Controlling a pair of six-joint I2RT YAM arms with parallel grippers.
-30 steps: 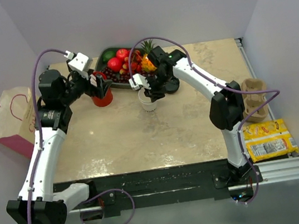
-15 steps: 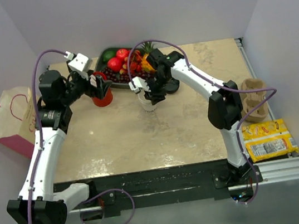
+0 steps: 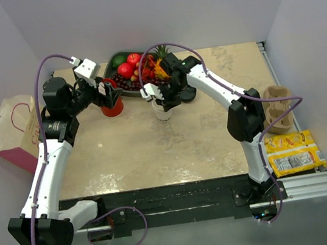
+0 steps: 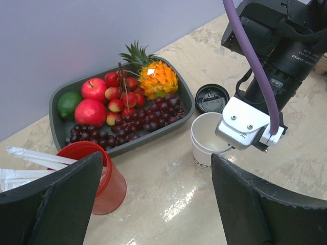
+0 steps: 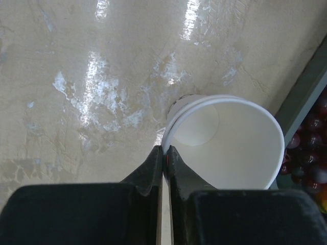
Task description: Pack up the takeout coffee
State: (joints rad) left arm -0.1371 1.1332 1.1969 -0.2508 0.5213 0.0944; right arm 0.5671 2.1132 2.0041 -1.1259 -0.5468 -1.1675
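The right hand (image 5: 165,150) is clamped on the rim of the lidless white cup (image 4: 204,142), upright on the surface (image 3: 155,148) beside the fruit tray (image 4: 52,104). Its black lid (image 4: 212,98) lies just behind (off). The left hand (image 4: 158,204) gapes, empty. I judge 2 steps remain: lidding and packing.

Beige table (image 3: 156,154): fruit tray (image 4: 53,109), red cup (image 4: 104,178), white cup (image 4: 207,138), black lid (image 4: 212,98)
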